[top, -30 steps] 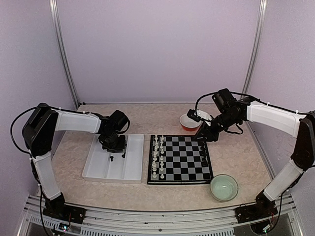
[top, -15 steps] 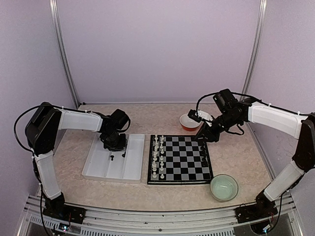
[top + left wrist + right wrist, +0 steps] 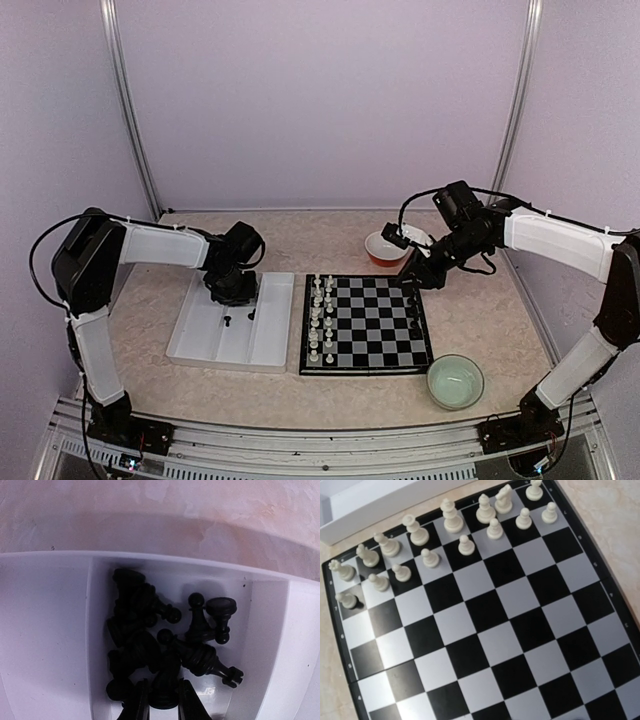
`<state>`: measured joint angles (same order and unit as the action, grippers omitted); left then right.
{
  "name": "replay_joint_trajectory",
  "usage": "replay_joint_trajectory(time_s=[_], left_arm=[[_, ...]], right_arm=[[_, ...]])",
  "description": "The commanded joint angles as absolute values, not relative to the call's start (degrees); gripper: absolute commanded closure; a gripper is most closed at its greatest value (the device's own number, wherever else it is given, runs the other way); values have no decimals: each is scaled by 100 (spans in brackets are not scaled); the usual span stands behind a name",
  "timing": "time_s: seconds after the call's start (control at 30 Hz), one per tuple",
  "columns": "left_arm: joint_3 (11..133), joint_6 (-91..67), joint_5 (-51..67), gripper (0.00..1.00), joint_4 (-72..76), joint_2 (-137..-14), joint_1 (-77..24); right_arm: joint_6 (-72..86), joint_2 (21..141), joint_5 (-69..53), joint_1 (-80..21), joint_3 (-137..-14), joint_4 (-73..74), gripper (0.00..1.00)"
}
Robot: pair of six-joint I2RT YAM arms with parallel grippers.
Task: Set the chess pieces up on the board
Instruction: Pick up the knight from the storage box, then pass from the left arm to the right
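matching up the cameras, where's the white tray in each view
top external: white tray left of the board
left wrist: tray fills the frame, black pieces in its middle compartment
right wrist: tray sliver in top-left corner
landmark (top, right wrist): white pieces along the board's tray-side edge

A beige, marble-patterned tabletop (image 3: pixel 300 235) carries four things. A white partitioned tray (image 3: pixel 195 335) lies left of centre, with the chessboard (image 3: pixel 375 325) just beside it on the right. A red bowl (image 3: pixel 383 247) sits behind the chessboard's far right corner, and a green bowl (image 3: pixel 455 381) near its front right corner.
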<state>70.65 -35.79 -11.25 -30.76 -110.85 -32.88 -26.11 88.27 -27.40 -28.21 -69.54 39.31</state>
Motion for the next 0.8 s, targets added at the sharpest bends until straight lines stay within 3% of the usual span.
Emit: replay_joint_trajectory(time_s=[0.0,0.17,0.47,0.77], left_arm=[[6752,-3276,-1391,87,-3396,-10642,-3603],[5945,-2705,-1770,88,-2774,-9310,-4101],[4478,-1965,-1038,88,-453,-7129,-5019],[4950,-1417,-1274,88,30,-7339,-5967]], right_arm=[[-2658,8695,-2755,-2805,-7172,4036,78],[-2670,8794,-3122,-2804,-7735,4183,78],[-2205,9673,-4638,-3092,-8759,4463,79],[-1761,10507,-5911,-3696,-9511,4691,73]])
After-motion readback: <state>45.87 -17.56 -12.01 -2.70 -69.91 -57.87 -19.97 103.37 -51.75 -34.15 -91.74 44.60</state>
